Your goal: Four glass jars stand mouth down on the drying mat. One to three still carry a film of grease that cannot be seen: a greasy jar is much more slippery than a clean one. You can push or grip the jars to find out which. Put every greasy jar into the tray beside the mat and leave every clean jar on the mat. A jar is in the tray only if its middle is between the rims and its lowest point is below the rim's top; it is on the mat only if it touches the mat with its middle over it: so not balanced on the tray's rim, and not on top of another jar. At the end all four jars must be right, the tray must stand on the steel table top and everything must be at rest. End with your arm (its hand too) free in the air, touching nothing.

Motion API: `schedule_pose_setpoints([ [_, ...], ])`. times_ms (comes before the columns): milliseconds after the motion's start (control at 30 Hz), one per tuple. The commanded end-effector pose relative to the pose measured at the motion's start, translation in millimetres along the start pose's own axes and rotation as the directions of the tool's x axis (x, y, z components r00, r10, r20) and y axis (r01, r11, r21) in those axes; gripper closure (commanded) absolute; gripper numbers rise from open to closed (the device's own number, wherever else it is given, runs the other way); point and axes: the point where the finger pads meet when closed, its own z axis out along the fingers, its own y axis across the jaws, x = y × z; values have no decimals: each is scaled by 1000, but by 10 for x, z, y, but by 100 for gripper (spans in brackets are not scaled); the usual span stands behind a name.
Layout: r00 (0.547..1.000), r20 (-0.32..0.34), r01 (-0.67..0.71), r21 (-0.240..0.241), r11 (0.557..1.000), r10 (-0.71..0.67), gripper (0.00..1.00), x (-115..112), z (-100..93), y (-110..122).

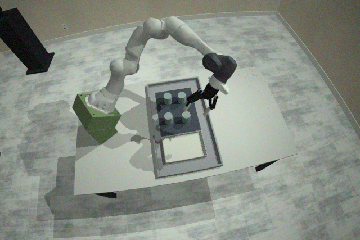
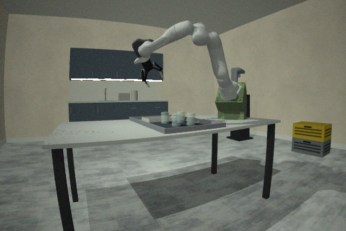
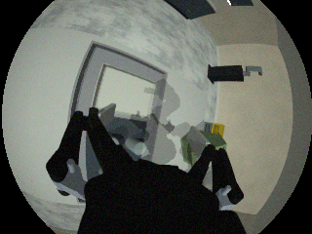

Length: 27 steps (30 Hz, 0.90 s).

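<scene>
hidden and cut-off parts

in the wrist view the gripper [image 3: 146, 175] body blacks out the lower middle, covering most of the jars [image 3: 133, 136]; only grey smears show between the fingers, too blurred to count. in the exterior view the jars [image 2: 178, 118] overlap, so the fourth is hard to separate, and the tray [image 2: 149, 118] shows only as a pale sliver behind them. the top view cuts the black stand [image 1: 20, 42] at the left edge. whether any jar is greasy cannot be told.
</scene>
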Motion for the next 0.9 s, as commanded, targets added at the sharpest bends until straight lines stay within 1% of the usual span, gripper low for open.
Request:
schedule_pose_setpoints([
  [0, 1000, -28, 1, -57, 998, -2, 0, 44, -126, 69],
  [67, 1000, -28, 1, -57, 998, -2, 0, 44, -126, 69],
  [367, 990, -139, 7, -117, 993, -23, 0, 274, -606, 92],
  [567, 984, -127, 105, -131, 986, -122, 0, -134, -505, -266],
  [633, 984, -127, 105, -131, 986, -122, 0, -134, -505, -266],
  [867, 966, -111, 219, -144, 965, -235, 0, -653, -388, -630],
])
